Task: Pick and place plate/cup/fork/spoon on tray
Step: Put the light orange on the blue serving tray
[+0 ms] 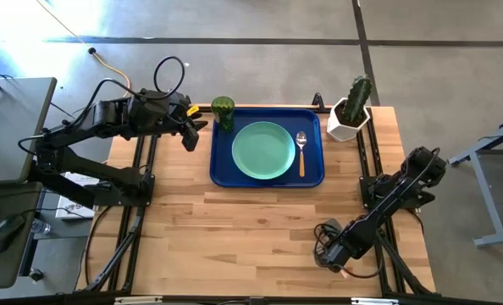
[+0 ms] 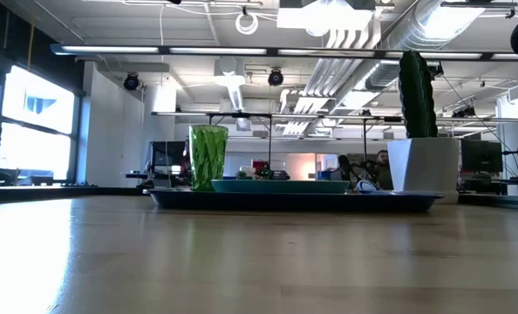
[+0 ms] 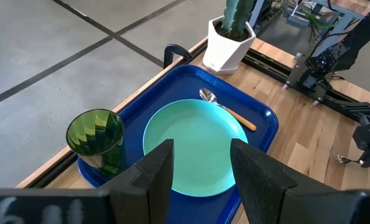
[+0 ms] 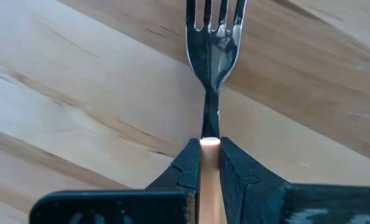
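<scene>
The right gripper (image 4: 210,163) is clamped on the orange handle of the small silver-tined fork (image 4: 212,56); its 2 dark fingers (image 4: 186,163) pinch the handle from both sides, and the tines point out ahead of them over the pale wooden tabletop (image 4: 79,81). Seen from above, this gripper (image 1: 336,254) sits low near the tabletop's front right corner, well apart from the large dark-blue rectangular tray (image 1: 221,169). From the left wrist camera the fork's tines (image 3: 341,159) show small beside that far gripper.

The left gripper (image 3: 200,168) hangs with its 2 fingers (image 3: 154,171) spread and nothing between them, just off the tray's left end by the tabletop's left edge (image 1: 190,135).

On the tray, the round mint-green plate (image 1: 263,151) lies flat in the middle. The small spoon with a silver oval bowl and orange-yellow handle (image 1: 301,152) lies just right of the plate on the tray floor, bowl toward the far rim. The translucent green ribbed cup (image 1: 223,112) stands upright at the tray's far left corner, close to the plate's edge (image 3: 96,140). From table height the cup (image 2: 207,158) rises at the tray's left end, with the plate (image 2: 281,185) low beside it.

A white pot holding a green cactus (image 1: 351,112) stands on the tabletop just beyond the tray's far right corner.
</scene>
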{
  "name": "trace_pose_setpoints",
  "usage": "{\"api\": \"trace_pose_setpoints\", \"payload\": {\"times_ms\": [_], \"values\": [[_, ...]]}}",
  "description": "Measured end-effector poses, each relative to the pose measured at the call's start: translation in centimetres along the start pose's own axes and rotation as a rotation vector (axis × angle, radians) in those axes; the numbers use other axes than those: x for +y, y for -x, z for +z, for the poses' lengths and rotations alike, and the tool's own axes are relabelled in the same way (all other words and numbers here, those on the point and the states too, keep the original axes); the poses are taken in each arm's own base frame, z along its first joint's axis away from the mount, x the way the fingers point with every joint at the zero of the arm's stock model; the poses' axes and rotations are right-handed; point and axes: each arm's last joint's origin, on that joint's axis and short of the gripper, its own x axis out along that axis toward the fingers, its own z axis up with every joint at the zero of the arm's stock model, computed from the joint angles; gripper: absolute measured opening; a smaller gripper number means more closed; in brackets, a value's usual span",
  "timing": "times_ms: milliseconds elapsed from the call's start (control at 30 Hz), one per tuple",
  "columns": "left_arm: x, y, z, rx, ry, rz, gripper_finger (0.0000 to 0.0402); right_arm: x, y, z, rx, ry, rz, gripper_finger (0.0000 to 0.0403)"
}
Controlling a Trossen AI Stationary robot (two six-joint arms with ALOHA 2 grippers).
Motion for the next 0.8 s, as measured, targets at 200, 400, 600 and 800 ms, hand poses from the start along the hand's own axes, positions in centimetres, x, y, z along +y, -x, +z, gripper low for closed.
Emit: {"api": "trace_pose_setpoints", "payload": {"times_ms": [200,400,600,800], "values": [[0.0,0.0,0.0,0.0,0.0,0.0,0.0147,0.6,0.0,0.3,-0.001,-0.022,0.048,0.0015],[0.0,0.0,0.0,-0.001,0.0,0.004,0.0147,1.6,0.2,1.4,-0.025,-0.059,0.129,0.0015],[0.1,0.0,0.0,-0.007,0.0,0.02,0.0147,2.7,0.4,2.9,-0.051,-0.098,0.203,0.0015],[0.1,0.0,0.0,-0.012,0.0,0.033,0.0147,3.5,0.6,4.7,-0.098,-0.155,0.261,0.0015]]}}
